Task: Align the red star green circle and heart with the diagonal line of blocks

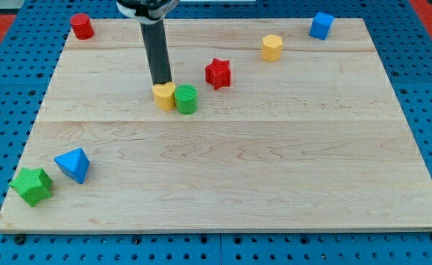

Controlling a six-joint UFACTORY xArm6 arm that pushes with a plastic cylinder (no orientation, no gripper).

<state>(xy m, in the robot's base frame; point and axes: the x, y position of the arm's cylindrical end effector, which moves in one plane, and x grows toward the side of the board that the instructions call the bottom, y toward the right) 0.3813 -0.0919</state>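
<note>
Writing is nowhere to be read on the blocks or the wooden board (223,184). My tip (162,82) has no jaws to open or shut; it is just a dark rod. It sits right at the top edge of the yellow heart (164,96), touching it. The green circle (186,99) is just to the view's right of my tip, pressed against the heart. The red star (218,73) is further right and a bit higher. The yellow hexagon (272,47) and blue cube (320,25) lie far up to the right. The red cylinder (82,26) is up to the left. The blue pyramid (73,164) and green star (32,185) sit far down left, near the board's corner. Below my tip is lots of bare wood.
</note>
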